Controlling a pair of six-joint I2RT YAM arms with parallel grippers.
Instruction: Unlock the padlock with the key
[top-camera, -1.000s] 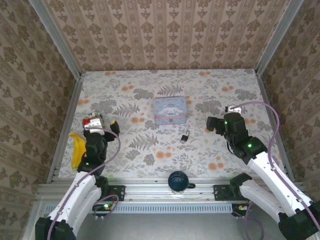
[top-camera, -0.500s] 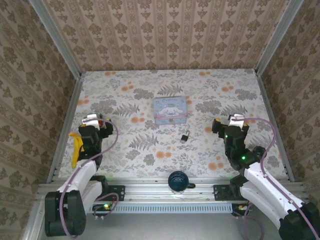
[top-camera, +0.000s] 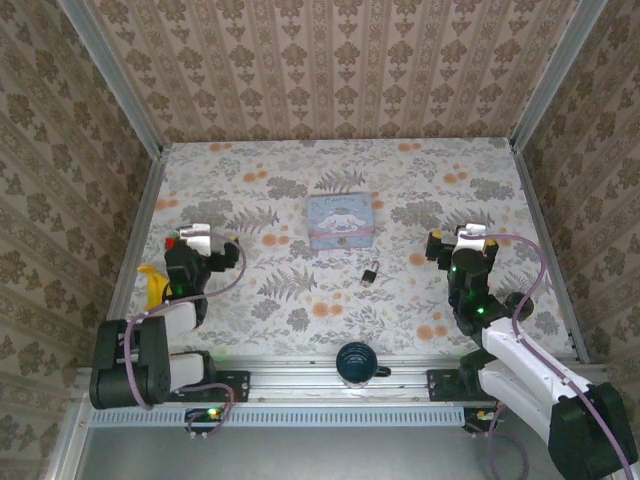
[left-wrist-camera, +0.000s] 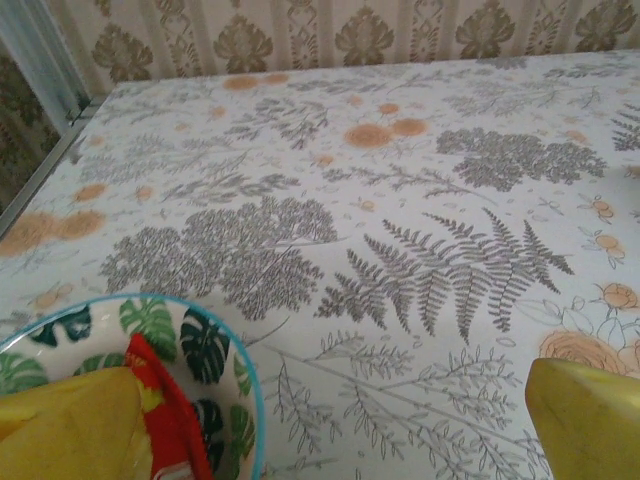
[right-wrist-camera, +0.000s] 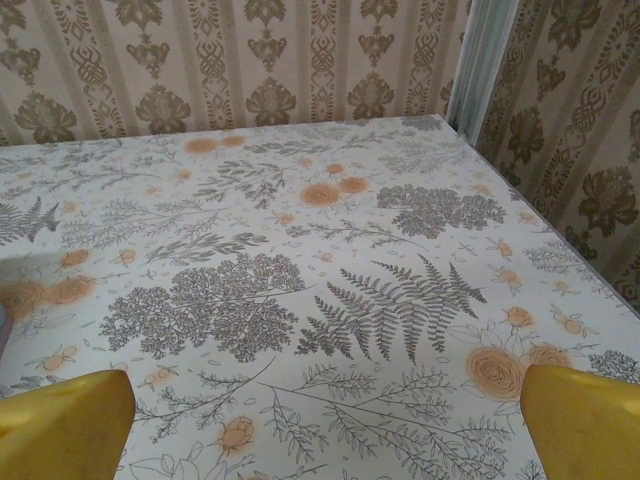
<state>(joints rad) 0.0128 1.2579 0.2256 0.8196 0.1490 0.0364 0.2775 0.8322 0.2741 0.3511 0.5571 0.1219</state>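
Padlock (top-camera: 370, 273) lies on the flowered table (top-camera: 300, 180), a little nearer the arms than the tin (top-camera: 342, 221) and slightly to its right, close to it but not touching. It is small and dark, and its details are too small to make out. The left gripper (top-camera: 203, 243) sits well to the left of the tin, low over the table, its fingers (left-wrist-camera: 585, 415) spread wide apart with nothing between them. In the left wrist view a leaf-patterned bowl (left-wrist-camera: 225, 350) lies under one finger, with a red thing (left-wrist-camera: 165, 420) inside it. The right gripper (top-camera: 452, 247) sits well to the right of the tin, its yellow fingers (right-wrist-camera: 585, 420) likewise wide apart and empty over bare table. A banana (top-camera: 150, 285) lies farther left of the tin than the left gripper. A dark mug (top-camera: 356, 363) stands at the near rail, straight toward the arms from the tin.
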